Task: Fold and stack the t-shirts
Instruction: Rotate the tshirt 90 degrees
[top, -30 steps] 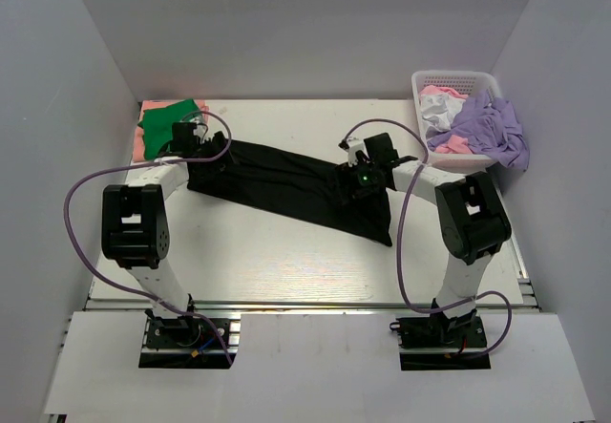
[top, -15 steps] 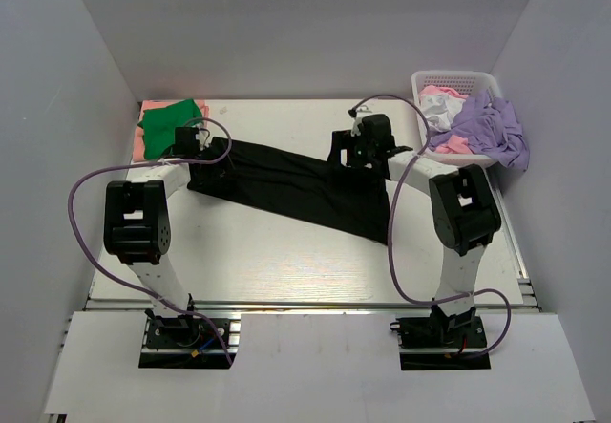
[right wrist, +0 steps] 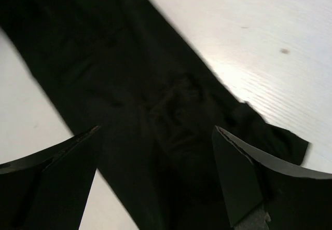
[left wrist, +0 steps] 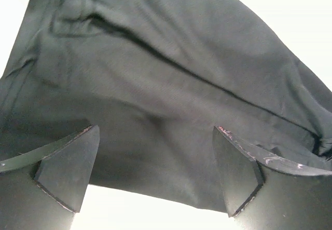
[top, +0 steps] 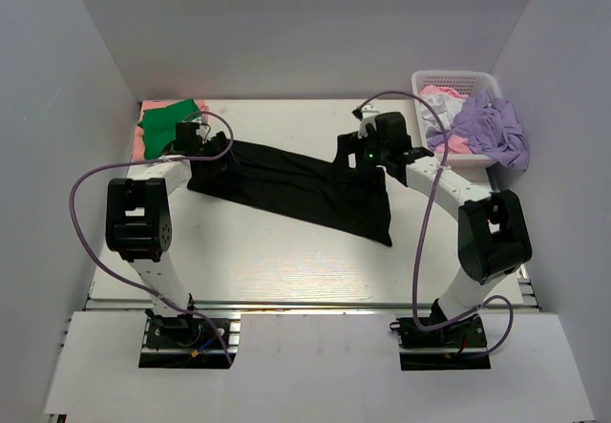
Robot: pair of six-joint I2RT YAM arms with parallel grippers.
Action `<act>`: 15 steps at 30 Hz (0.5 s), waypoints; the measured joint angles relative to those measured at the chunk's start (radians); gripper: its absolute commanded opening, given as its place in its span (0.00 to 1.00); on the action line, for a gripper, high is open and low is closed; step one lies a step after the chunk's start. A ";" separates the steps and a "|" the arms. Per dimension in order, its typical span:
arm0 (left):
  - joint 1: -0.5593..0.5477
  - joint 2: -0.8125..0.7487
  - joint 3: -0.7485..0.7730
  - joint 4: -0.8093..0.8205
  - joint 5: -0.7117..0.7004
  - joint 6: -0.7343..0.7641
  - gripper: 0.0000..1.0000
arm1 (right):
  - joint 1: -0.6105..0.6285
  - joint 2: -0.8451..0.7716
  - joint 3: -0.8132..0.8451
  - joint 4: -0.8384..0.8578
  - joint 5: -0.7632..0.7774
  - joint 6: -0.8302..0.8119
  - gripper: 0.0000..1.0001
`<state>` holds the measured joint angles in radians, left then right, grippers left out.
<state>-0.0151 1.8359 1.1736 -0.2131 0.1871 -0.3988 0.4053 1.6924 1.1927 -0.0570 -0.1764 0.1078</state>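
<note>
Hovering over black tee (left wrist: pixel 171 84), L fingers (left wrist: pixel 67 175) & R fingers (right wrist: pixel 236 180) spread wide, empty.

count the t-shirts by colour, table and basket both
black t-shirt, spread on the table: 1
green t-shirt, far left corner: 1
salmon-pink t-shirt, under the green one: 1
lavender t-shirt, hanging over the basket rim: 1
white t-shirt, in the basket: 1
pale pink t-shirt, in the basket: 1, more may be buried
total: 6 visible
</note>
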 measured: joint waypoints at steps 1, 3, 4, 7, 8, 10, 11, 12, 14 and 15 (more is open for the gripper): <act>0.000 0.008 0.000 0.017 0.011 0.000 1.00 | 0.002 -0.004 -0.001 -0.005 -0.047 -0.015 0.90; 0.000 0.033 0.000 0.043 0.034 -0.001 1.00 | 0.010 0.005 -0.002 -0.021 -0.128 -0.041 0.90; 0.000 0.051 0.000 0.055 0.043 -0.001 1.00 | 0.013 0.016 -0.004 -0.030 -0.155 -0.050 0.90; 0.000 0.084 0.003 0.097 0.066 -0.003 1.00 | 0.021 0.070 -0.013 -0.053 -0.214 -0.066 0.90; 0.000 0.089 0.003 0.108 0.069 -0.005 1.00 | 0.021 0.091 -0.013 -0.064 -0.220 -0.067 0.90; 0.000 0.102 0.012 0.119 0.077 -0.006 1.00 | 0.016 0.131 -0.011 -0.082 -0.215 -0.066 0.90; 0.000 0.109 0.021 0.121 0.082 -0.008 1.00 | 0.014 0.149 -0.010 -0.090 -0.209 -0.065 0.90; 0.000 0.115 0.028 0.122 0.084 -0.009 1.00 | 0.010 0.166 -0.006 -0.101 -0.200 -0.060 0.90; 0.000 0.119 0.034 0.119 0.083 -0.012 1.00 | 0.001 0.203 0.015 -0.129 -0.163 -0.049 0.90; 0.000 0.118 0.031 0.119 0.077 -0.015 1.00 | -0.006 0.222 0.031 -0.134 -0.141 -0.040 0.90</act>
<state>-0.0154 1.9541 1.2045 -0.0937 0.2646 -0.4137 0.3988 1.9141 1.2236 -0.1905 -0.3176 0.0681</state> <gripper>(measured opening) 0.994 0.902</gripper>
